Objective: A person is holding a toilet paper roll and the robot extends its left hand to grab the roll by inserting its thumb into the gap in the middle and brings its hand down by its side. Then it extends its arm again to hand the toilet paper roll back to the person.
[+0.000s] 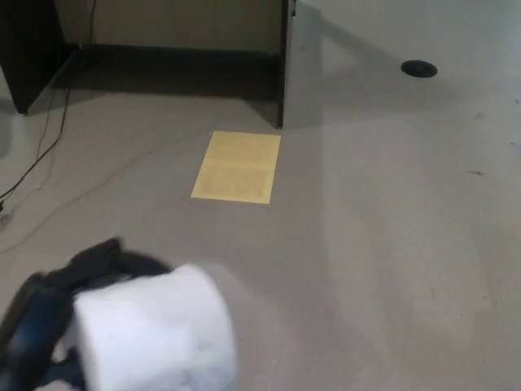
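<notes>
Left hand point(41, 314) low at bottom-left corner of view, blurred, fingers wrapped round toilet paper roll point(151, 334). No person visible. Judged step: lowering roll to side. Next: finish lowering, then extend arm again, offer roll back. Right hand unseen.

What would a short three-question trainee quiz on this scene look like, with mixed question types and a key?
1. True or false: the left hand holds the roll.
2. Which lies on the floor? A) a yellow sheet B) a red cup C) a blue box
3. Fill in: the roll sits at the picture's lower ____ corner.

Key: 1 true. 2 A. 3 left.
</notes>
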